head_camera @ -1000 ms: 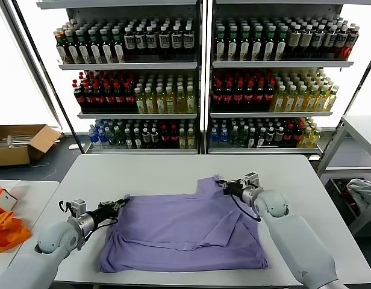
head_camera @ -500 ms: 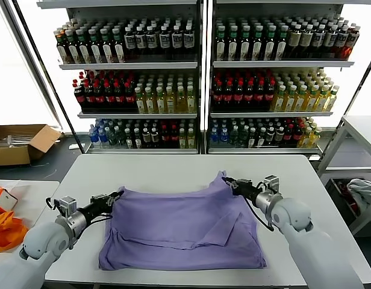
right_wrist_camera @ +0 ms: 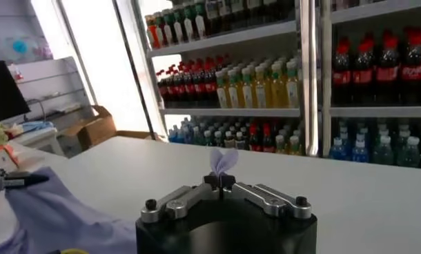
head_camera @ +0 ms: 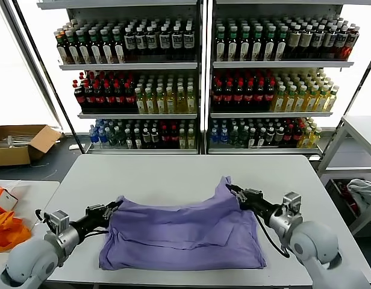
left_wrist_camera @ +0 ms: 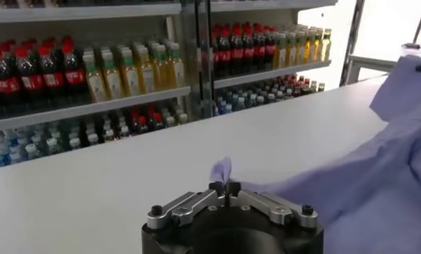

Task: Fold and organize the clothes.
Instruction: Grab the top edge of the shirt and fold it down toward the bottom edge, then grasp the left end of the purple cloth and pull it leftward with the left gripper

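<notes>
A lavender-purple T-shirt (head_camera: 185, 232) lies folded over on the grey table (head_camera: 173, 171), its far edge lifted and stretched between both grippers. My left gripper (head_camera: 115, 205) is shut on the shirt's far left corner; a tuft of fabric (left_wrist_camera: 221, 169) sticks out past its fingertips in the left wrist view (left_wrist_camera: 224, 188). My right gripper (head_camera: 231, 189) is shut on the far right corner, which peaks upward; a fabric tuft (right_wrist_camera: 222, 160) shows above its fingertips in the right wrist view (right_wrist_camera: 221, 181). No print shows on the shirt.
An orange fabric item (head_camera: 8, 229) lies on a side table at the left. A grey-white cloth bundle (head_camera: 363, 191) sits at the right. Shelves of bottles (head_camera: 197, 78) stand behind the table. A cardboard box (head_camera: 20, 143) is on the floor at the left.
Both grippers have pulled back toward me and apart, carrying the shirt's far edge nearer. The right corner has moved right and the fabric is drawn tighter between them.
</notes>
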`<act>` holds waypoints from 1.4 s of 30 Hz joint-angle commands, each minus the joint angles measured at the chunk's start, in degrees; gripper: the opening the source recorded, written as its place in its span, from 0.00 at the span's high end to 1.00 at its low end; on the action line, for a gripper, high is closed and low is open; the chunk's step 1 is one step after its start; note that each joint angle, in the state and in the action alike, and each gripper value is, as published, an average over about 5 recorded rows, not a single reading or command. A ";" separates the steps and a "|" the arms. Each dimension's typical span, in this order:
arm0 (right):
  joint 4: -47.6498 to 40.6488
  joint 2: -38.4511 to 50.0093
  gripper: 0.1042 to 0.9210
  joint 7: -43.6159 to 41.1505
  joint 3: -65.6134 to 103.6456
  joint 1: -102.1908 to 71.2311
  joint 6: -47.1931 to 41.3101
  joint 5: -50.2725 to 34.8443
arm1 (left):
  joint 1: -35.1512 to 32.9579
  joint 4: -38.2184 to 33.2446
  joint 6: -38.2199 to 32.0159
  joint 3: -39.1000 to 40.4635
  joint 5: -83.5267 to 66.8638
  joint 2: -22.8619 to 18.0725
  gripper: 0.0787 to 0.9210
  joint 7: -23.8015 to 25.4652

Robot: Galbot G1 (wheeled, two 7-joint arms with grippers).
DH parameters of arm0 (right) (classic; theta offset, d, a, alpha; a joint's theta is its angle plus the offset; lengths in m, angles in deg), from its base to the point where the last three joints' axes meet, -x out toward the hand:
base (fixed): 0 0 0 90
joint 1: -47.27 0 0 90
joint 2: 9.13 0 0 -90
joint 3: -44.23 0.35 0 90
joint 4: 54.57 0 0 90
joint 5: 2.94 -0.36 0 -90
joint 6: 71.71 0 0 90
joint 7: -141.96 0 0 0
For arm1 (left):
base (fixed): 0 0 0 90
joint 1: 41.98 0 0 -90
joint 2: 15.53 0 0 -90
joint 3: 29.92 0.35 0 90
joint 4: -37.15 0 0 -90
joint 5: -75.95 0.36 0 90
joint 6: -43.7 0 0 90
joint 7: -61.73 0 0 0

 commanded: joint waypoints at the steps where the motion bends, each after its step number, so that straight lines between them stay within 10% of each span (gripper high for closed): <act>1: 7.39 0.59 1.00 0.35 6.32 -13.84 -0.25 1.08 | -12.81 -5.97 0.06 -7.59 1.77 -0.42 0.99 -0.50; 16: 6.43 0.35 0.97 0.62 8.08 -21.16 -0.99 7.60 | -23.72 -8.48 0.53 -10.11 10.10 -6.36 0.97 0.11; 29: 1.74 -2.17 0.53 2.58 15.15 -18.88 18.51 6.95 | -22.75 -10.60 1.22 -16.02 8.26 -7.25 0.54 -3.20; 42: -8.83 -2.13 0.13 5.81 29.78 -16.67 32.27 2.94 | -21.35 -13.16 1.30 -7.31 6.36 -25.93 0.14 -17.28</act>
